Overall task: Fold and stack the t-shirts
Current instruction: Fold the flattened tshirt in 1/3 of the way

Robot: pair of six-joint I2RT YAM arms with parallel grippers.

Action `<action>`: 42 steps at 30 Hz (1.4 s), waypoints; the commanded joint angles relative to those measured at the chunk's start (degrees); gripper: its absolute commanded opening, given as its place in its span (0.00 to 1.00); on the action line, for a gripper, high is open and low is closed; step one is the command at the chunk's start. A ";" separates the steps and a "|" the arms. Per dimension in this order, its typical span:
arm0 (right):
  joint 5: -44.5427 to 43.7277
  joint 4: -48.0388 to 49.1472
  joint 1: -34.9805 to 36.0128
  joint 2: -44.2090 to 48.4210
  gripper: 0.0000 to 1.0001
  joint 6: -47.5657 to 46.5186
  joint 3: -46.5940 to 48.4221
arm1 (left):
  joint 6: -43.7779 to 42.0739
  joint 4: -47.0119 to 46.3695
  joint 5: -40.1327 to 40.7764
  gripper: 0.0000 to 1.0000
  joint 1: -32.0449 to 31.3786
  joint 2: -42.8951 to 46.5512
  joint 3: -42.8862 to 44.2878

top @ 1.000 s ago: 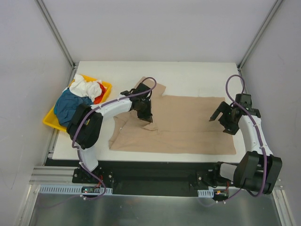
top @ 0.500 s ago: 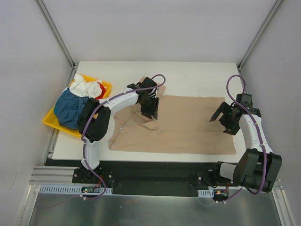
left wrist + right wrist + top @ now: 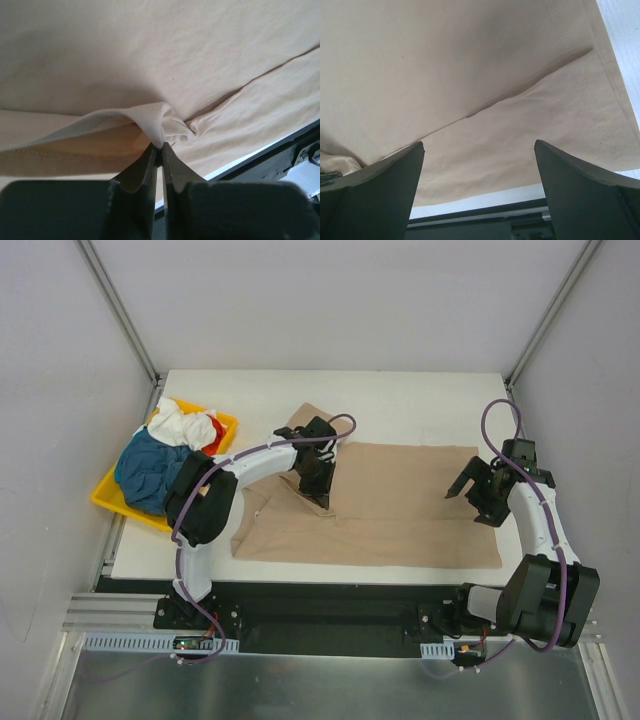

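Note:
The tan-beige t-shirt (image 3: pixel 400 505) lies spread across the white table, its left part rumpled and folded over. My left gripper (image 3: pixel 318 480) is shut on a pinched fold of the tan shirt (image 3: pixel 155 120) and holds it lifted above the cloth. My right gripper (image 3: pixel 478 495) is open and empty, hovering over the shirt's right end (image 3: pixel 510 100) near the hem. The teal-blue t-shirt (image 3: pixel 150 468), the white t-shirt (image 3: pixel 182 425) and a bit of the red-orange t-shirt (image 3: pixel 210 445) lie heaped at the left.
The heap sits in a shallow yellow tray (image 3: pixel 226 424) at the table's left edge. Grey walls with metal posts stand behind and at both sides. The table's front edge and a black rail (image 3: pixel 330 600) lie near the arm bases.
My left gripper swung right with the pinched cloth, then drew back slightly toward the near left; the shirt's left flap shifted with it. The right arm has barely moved.

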State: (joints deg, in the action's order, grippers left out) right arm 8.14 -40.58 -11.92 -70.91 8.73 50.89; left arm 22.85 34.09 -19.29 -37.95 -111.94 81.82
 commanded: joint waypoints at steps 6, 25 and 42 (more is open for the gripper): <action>1.00 0.15 -0.65 -0.19 0.97 -0.73 1.75 | -2.37 1.16 0.92 0.00 -0.37 1.29 5.36; 1.79 0.06 -0.82 -0.28 0.97 -1.52 2.02 | -5.10 1.16 -0.66 0.51 -0.37 -6.45 15.74; 5.22 -0.03 0.14 0.78 0.97 -1.88 0.61 | 1.31 -1.03 8.30 0.99 -0.19 11.91 -1.65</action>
State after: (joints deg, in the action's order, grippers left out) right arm 11.84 -40.56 -12.10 -71.20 7.42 50.89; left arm 21.52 34.13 -14.37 -38.20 -105.71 85.91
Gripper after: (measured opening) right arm 0.966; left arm 0.992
